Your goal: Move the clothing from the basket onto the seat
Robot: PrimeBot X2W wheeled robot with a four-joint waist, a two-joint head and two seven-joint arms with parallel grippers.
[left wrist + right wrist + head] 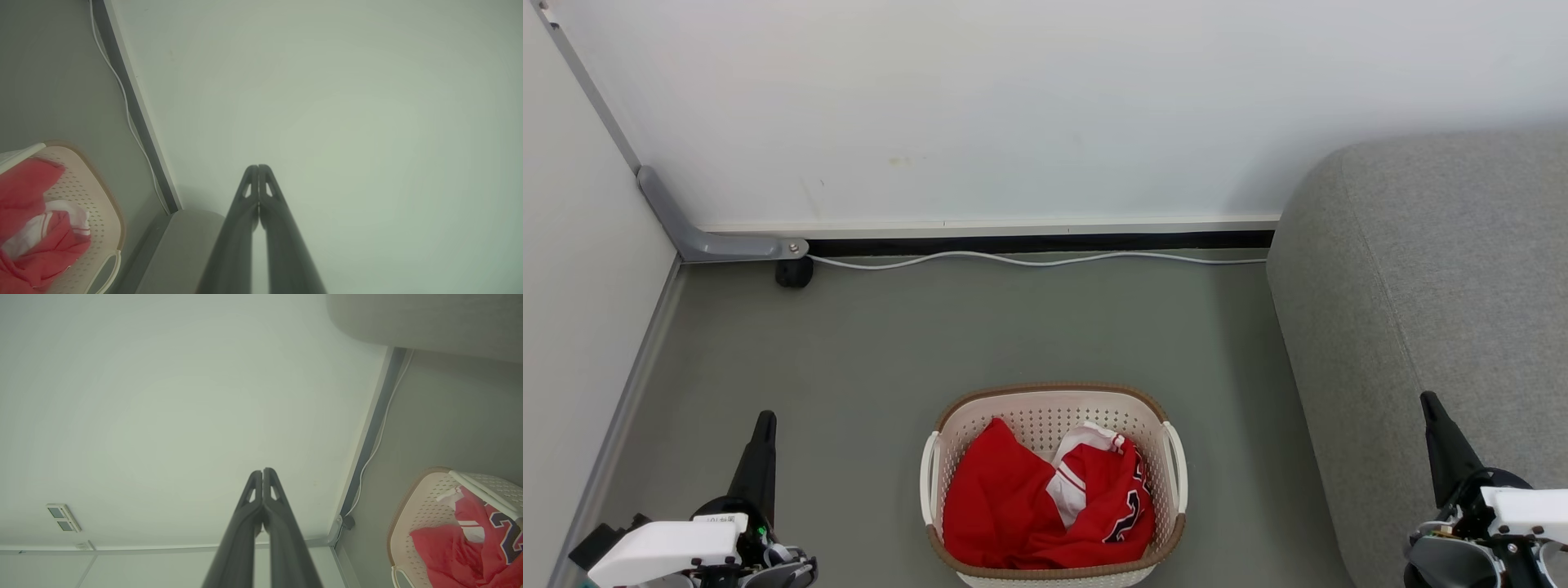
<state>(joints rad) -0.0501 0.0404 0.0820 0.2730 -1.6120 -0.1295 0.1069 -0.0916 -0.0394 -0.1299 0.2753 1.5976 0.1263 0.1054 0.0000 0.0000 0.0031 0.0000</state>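
– Two big things first: seat, the grey cushion, is at the right; grey floor runs back to the white wall.
– Basket?
– The basket stands on the floor, left of the seat and apart from it.
– Clothing?
– The clothing is all inside the basket. Plain red piece lies left, jersey with white trim and dark numbers right, overlapping.
– Grippers?
– The left gripper is at lower left above the floor, fingers pressed together, holding nothing. The right gripper is at lower right against the seat, also fully closed and empty. Both are well apart from the basket.
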